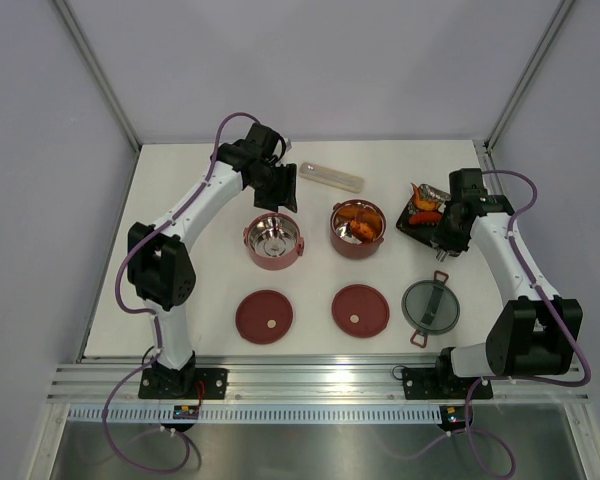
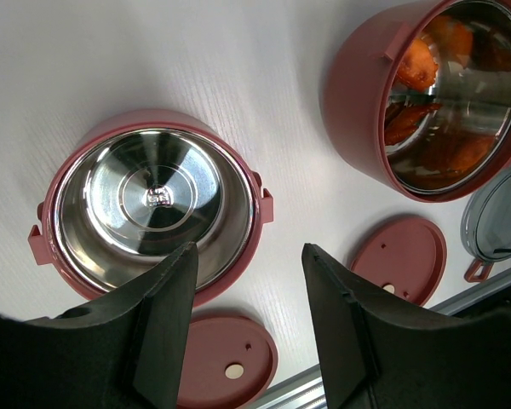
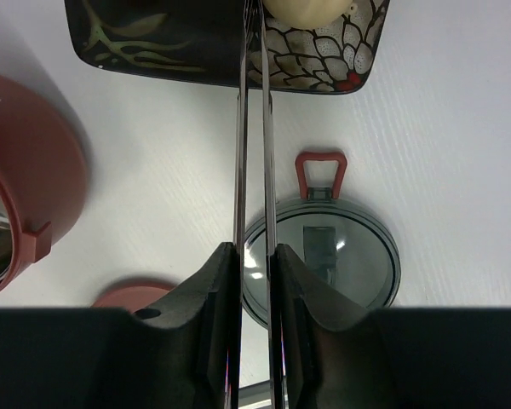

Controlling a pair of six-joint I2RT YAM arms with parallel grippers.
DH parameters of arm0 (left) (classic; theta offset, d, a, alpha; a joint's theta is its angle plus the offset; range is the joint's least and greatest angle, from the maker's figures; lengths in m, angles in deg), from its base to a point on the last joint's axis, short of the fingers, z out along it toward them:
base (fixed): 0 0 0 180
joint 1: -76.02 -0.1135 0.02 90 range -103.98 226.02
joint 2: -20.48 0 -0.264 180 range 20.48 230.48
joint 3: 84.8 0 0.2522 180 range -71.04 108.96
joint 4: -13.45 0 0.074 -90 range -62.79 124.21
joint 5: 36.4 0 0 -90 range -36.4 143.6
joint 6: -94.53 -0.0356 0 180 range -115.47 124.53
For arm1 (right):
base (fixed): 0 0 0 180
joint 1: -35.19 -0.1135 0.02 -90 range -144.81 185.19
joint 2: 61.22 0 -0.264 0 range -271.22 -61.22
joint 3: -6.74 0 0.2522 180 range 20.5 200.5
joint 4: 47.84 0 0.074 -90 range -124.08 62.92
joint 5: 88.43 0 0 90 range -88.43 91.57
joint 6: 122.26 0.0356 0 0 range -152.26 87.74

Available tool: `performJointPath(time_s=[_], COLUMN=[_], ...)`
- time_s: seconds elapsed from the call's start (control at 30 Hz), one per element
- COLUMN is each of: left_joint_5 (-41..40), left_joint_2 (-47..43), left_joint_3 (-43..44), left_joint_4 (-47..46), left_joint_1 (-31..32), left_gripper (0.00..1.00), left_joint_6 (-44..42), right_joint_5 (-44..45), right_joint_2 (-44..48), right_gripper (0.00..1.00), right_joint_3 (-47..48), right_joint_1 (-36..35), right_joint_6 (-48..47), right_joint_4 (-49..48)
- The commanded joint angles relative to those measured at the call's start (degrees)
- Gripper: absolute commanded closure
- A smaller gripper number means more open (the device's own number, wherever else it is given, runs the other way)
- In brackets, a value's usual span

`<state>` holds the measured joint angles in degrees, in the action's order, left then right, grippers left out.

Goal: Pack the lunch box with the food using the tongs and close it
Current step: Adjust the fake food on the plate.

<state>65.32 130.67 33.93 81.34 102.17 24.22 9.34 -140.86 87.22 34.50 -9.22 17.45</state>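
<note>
Silver tongs (image 3: 252, 128) are pinched in your right gripper (image 3: 254, 256). Its fingers are squeezed narrow on the two thin arms, and the arms almost touch each other. The tongs reach out over the black tray (image 3: 153, 34). Their tips go off the top of the right wrist view, so you cannot tell if they hold anything. The white piece (image 3: 311, 8) sits on the tray just beside the tongs.

It looks like you are in the middle of the packing step. The full bowl (image 1: 358, 228) already has orange pieces (image 1: 360, 222) inside. The empty bowl (image 1: 273, 240) is shiny and bare. More food (image 1: 425, 200) waits on the tray.

For your next move, the tips need to go around one piece, with one arm on each side. The arms are very close right now, so you may have to let them spread a little first. Then squeeze softly, lift, and carry the piece over a bowl. Squeeze too hard and the piece might pop out.

Your left gripper (image 2: 249, 256) has its fingers wide apart with nothing between them. It hangs over the near rim of the empty bowl, and the bowl lies under and just past the fingers. They do not touch it.

The two flat red lids (image 1: 264, 316) and the grey lid (image 1: 430, 305) lie on the table in front of the bowls. None is on a bowl, so closing comes later.
</note>
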Motion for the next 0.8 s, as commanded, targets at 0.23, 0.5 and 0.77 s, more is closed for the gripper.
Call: performJointPath(time_s=[0.23, 0.5, 0.77], left_joint_5=[-0.04, -0.92, -1.09], left_joint_2=[-2.35, -2.79, -3.05], left_joint_3=[1.12, 0.76, 0.59], left_joint_4=[-1.57, -1.83, -2.01], left_joint_1=[0.22, 0.22, 0.22], left_gripper=[0.44, 0.45, 0.45], left_joint_6=[-0.79, -0.61, -0.26], right_joint_5=[-3.2, -7.5, -13.13], right_joint_2=[2.73, 0.2, -4.12], right_gripper=[0.63, 0.62, 0.63], right_joint_3=[2.89, 4.03, 5.0], right_joint_1=[0.25, 0.25, 0.25], right_joint_6=[4.37, 6.04, 7.1], right_joint_4=[-5.38, -11.18, -16.46])
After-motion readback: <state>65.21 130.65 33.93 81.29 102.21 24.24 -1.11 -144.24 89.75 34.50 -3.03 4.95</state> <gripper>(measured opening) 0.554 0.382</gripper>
